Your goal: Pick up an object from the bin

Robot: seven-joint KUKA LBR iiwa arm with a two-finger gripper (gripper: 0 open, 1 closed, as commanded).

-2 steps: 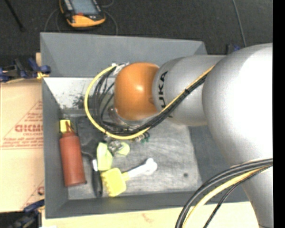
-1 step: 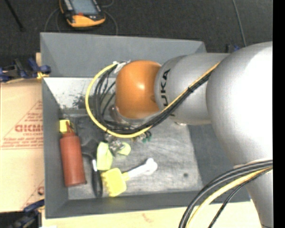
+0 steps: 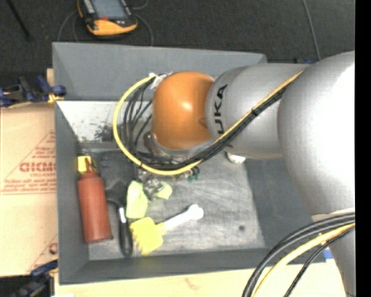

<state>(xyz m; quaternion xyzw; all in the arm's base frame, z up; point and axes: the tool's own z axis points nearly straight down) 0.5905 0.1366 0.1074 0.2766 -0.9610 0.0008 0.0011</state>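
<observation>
I have one camera, set above the grey metal bin (image 3: 173,64) and tipped a little to one side. It looks down past the arm (image 3: 284,116), which comes in from the right. It sits close, so the bin takes up most of the frame. The orange wrist cover (image 3: 179,110) blocks the bin floor just behind the gripper (image 3: 153,184).

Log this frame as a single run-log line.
arm over bin centre | beneath it: pale yellow-green piece | nearby: yellow brush, black-handled utensil, red bottle along left wall | grasp: cannot tell
</observation>
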